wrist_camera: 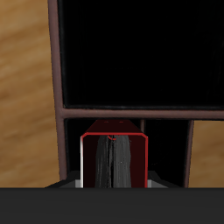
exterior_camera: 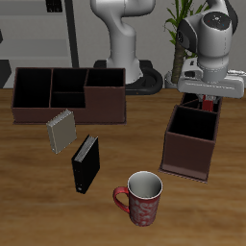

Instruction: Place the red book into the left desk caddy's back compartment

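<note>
The red book [wrist_camera: 112,159] is held upright in my gripper [wrist_camera: 112,179], its dark-red cover and pale page edge facing the wrist camera. In the exterior view my gripper [exterior_camera: 206,94] hangs over the far end of the right desk caddy [exterior_camera: 185,154], the narrow maroon-brown box seen end-on, and a sliver of the red book [exterior_camera: 207,100] shows below the fingers. The book's lower end is at or just inside the back compartment [exterior_camera: 202,109]. In the wrist view the caddy's divider wall [wrist_camera: 131,112] runs just beyond the book, with a large dark section behind it.
A wide maroon-brown caddy [exterior_camera: 106,104] stands broadside at the back. A grey spiral notepad [exterior_camera: 61,132] and a black book [exterior_camera: 86,161] stand in the middle of the table. A red patterned mug [exterior_camera: 141,199] stands near the front edge.
</note>
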You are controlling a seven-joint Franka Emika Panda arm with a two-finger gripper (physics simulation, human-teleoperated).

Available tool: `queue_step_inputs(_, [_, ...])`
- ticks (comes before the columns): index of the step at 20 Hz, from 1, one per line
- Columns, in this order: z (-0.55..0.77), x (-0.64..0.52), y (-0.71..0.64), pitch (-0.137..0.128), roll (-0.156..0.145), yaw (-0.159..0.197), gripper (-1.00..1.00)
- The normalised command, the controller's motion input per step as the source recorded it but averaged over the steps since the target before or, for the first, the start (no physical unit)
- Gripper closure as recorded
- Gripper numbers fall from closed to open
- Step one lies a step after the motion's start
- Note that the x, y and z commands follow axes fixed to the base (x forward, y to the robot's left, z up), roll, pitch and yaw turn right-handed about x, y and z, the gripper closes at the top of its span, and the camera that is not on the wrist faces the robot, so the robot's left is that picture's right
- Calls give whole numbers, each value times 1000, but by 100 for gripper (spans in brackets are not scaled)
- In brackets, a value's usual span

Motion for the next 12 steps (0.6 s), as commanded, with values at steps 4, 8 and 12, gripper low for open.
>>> queue_step_inputs(4, [-246,184,-12,63,2,17,100])
queue_step_inputs(8, [-149,35,38,92,47,-23,-100])
queue_step_inputs(12, [30,-3,1,22,17,-21,-100])
